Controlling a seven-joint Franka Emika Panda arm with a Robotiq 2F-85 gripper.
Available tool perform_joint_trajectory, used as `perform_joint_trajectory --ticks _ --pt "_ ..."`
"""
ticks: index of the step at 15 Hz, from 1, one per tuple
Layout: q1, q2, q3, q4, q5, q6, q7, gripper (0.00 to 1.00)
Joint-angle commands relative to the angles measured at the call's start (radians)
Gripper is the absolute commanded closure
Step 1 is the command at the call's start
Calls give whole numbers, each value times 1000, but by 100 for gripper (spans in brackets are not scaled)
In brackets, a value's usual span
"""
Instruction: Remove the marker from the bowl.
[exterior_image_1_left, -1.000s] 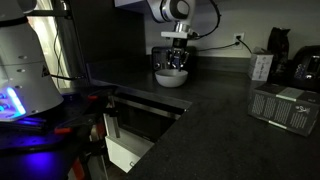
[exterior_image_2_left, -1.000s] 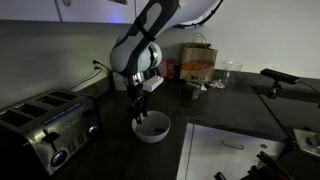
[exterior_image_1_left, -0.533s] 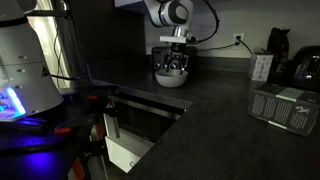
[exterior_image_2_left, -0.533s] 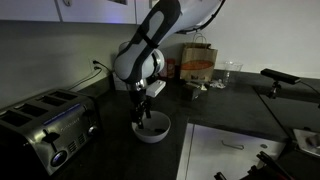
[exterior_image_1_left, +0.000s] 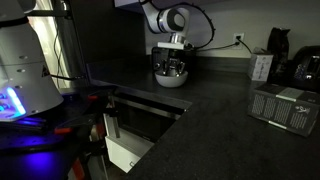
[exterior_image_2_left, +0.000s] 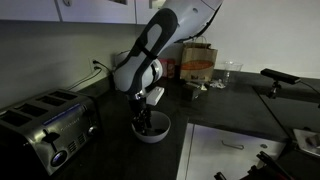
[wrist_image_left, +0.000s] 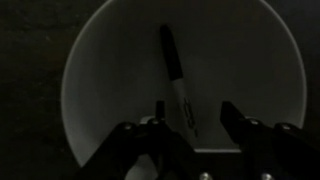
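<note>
A white bowl (wrist_image_left: 100, 60) fills the wrist view, with a black-and-white marker (wrist_image_left: 177, 78) lying inside it, running from upper middle down toward my jaws. My gripper (wrist_image_left: 193, 112) is open, its two fingers straddling the marker's lower end just above the bowl floor. In both exterior views the bowl (exterior_image_1_left: 182, 80) (exterior_image_2_left: 160, 130) sits on the dark counter and my gripper (exterior_image_1_left: 173, 68) (exterior_image_2_left: 142, 122) reaches down into it. The marker is hidden in those views.
A toaster (exterior_image_2_left: 50, 130) stands close to the bowl. The counter's inner edge (exterior_image_1_left: 140, 115) lies in front of it. A paper bag (exterior_image_2_left: 197, 63) and glassware stand at the back. A grey box (exterior_image_1_left: 285, 105) and coffee machine (exterior_image_1_left: 305, 65) sit further along the counter.
The arm has lowered; the gripper has moved down from above the bowl into it, still open.
</note>
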Motion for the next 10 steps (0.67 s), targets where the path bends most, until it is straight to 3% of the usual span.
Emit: perform_joint_trajectory --ticks 1,5,6,10 --pt "20 9 -10 -2 -39 15 27 63" --pt "17 15 -7 0 -38 19 24 95" --pt "17 16 -8 2 -38 19 25 99" --pt "-5 -20 6 -18 -11 21 10 97"
